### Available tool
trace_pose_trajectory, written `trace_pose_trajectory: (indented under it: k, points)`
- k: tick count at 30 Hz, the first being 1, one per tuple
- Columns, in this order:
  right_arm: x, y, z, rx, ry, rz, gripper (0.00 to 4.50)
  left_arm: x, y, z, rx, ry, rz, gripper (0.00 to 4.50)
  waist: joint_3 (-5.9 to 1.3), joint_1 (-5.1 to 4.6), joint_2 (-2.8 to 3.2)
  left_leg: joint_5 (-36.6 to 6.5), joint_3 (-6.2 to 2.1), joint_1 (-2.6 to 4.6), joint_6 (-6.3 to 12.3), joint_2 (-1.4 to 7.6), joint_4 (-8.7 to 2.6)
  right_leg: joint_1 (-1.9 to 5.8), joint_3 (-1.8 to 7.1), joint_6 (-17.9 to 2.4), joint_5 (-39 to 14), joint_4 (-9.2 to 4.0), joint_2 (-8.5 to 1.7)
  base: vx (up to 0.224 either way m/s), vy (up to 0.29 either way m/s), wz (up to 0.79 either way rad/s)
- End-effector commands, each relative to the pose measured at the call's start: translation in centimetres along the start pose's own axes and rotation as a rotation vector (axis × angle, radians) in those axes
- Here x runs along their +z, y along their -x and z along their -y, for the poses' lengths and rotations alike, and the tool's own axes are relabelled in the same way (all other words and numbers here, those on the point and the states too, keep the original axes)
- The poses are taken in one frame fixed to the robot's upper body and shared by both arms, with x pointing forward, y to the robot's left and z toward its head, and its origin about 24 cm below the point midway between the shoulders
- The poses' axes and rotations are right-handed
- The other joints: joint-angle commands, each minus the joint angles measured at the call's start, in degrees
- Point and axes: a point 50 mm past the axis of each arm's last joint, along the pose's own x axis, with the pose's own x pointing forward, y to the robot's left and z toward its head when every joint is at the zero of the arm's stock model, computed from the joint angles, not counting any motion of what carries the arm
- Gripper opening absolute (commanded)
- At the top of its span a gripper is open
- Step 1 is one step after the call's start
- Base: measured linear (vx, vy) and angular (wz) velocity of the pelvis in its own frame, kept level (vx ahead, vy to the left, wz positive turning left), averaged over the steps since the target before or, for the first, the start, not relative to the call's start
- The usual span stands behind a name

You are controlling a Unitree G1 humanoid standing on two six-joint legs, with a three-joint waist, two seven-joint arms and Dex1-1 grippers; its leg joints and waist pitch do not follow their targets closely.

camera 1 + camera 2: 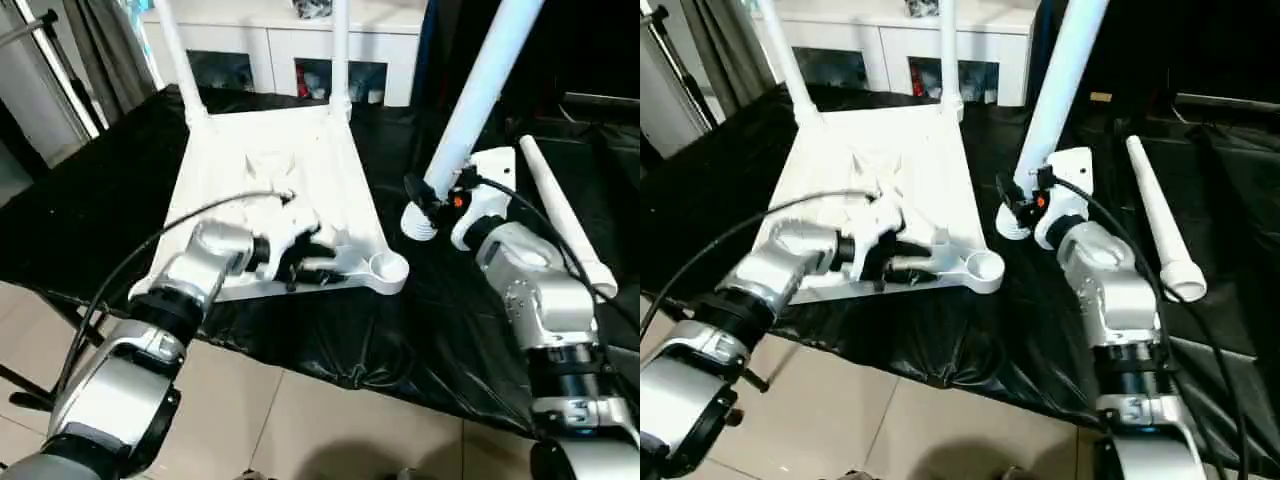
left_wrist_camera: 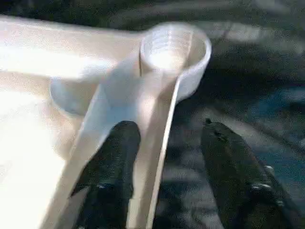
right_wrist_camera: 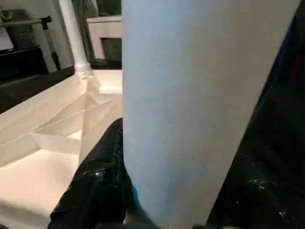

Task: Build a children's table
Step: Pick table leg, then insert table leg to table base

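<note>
On the black-draped bench: white plastic ribbed tabletop (image 1: 300, 190) lying underside up, empty corner socket (image 1: 388, 267) at 7 o'clock of long white tubular leg (image 1: 478, 90). Right gripper (image 1: 428, 197) clamping leg, tilting toward 1 o'clock. Left gripper (image 2: 164, 143) straddling rim, jaws apart.

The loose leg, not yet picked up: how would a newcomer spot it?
Find the black-draped table, then the upturned white tabletop. Right of the right arm, one white leg lies flat on the cloth; two other legs stand upright.
</note>
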Motion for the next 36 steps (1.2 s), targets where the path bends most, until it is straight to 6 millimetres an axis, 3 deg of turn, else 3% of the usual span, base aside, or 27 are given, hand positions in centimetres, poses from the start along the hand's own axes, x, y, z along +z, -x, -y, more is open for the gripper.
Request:
trace_pose_trajectory:
  k: [1,4,15,18,20,22,23,28,31,36]
  points:
    - [0.3,0.2,-0.7,0.049,-0.006,0.017,1.89,-0.4,0.2,-0.2,0.008,-0.014,-0.024,1.88,-4.65,-0.26,-0.18,-11.50,-0.04,0.71,2.48,0.17,-4.01,4.05,2.24,-11.68,-12.58,-4.55,-2.24,0.000,0.000,0.00]
    - [0.0,0.2,-1.1,0.069,-0.004,0.011,1.88,-0.8,0.3,-0.4,0.009,-0.024,-0.043,1.71,-4.74,-0.22,-0.35,-10.85,-0.01,0.60,2.98,0.08,-3.92,4.05,2.23,-12.43,-10.80,-4.43,-2.23,0.000,0.000,0.00]
    - [-0.2,0.4,-1.2,0.080,0.004,0.013,1.88,-0.9,-0.2,-0.7,0.020,-0.039,-0.057,0.83,-4.56,-0.14,0.16,-12.23,-0.09,0.82,2.55,0.28,-4.09,3.95,2.29,-12.55,-12.17,-4.58,-2.42,0.000,0.000,0.00]
    - [-0.1,0.5,-1.2,0.081,0.005,0.014,1.88,-0.9,-0.4,-0.6,0.005,-0.037,-0.055,0.65,-4.59,-0.20,0.03,-12.08,-0.10,0.76,2.72,0.23,-4.11,4.01,2.27,-12.59,-11.50,-4.56,-2.34,0.000,0.000,0.00]
    - [-0.1,0.5,-1.2,0.083,0.008,0.014,1.88,-0.9,-0.5,-0.5,-0.002,-0.041,-0.061,0.41,-4.62,-0.16,0.53,-12.13,-0.10,0.78,2.79,0.16,-4.00,4.04,2.26,-12.78,-11.72,-4.55,-2.43,0.000,0.000,0.00]
    - [-0.1,0.6,-1.3,0.091,0.011,0.012,1.88,-0.9,-0.6,-0.5,-0.006,-0.034,-0.060,0.40,-4.66,-0.29,0.27,-12.16,-0.06,0.76,2.94,0.07,-3.99,4.08,2.22,-12.47,-11.89,-4.77,-2.33,0.000,0.000,0.00]
    - [-0.1,0.6,-1.3,0.099,0.014,0.010,1.88,-0.9,-0.6,-0.5,-0.010,-0.034,-0.062,0.16,-4.72,-0.28,0.28,-11.49,-0.14,0.62,2.95,0.15,-3.99,4.21,2.24,-12.72,-10.88,-4.52,-2.40,0.000,0.000,0.00]
    - [-0.1,0.7,-1.5,0.147,0.030,-0.011,1.88,-1.2,-0.7,-0.4,-0.034,-0.038,-0.081,0.03,-4.73,-1.04,0.31,-11.04,-0.21,0.33,3.86,0.01,-3.90,4.50,2.12,-13.72,-8.60,-4.38,-2.33,0.000,0.000,0.00]
    - [-0.3,0.9,-1.8,0.232,0.039,-0.064,1.88,-1.3,-0.6,-0.3,-0.061,-0.028,-0.080,0.00,-4.59,-1.45,0.06,-12.02,-0.14,0.42,4.52,-0.03,-3.85,4.51,2.05,-13.58,-10.93,-4.70,-2.28,0.000,0.000,0.00]
    - [-1.4,1.5,-2.2,0.326,0.079,-0.170,1.88,-1.3,-0.3,-0.2,-0.087,-0.023,-0.053,0.00,-4.59,-1.25,-0.28,-11.52,-0.05,0.41,4.81,0.09,-3.81,4.37,2.11,-13.40,-12.48,-4.85,-2.33,0.000,0.000,0.00]
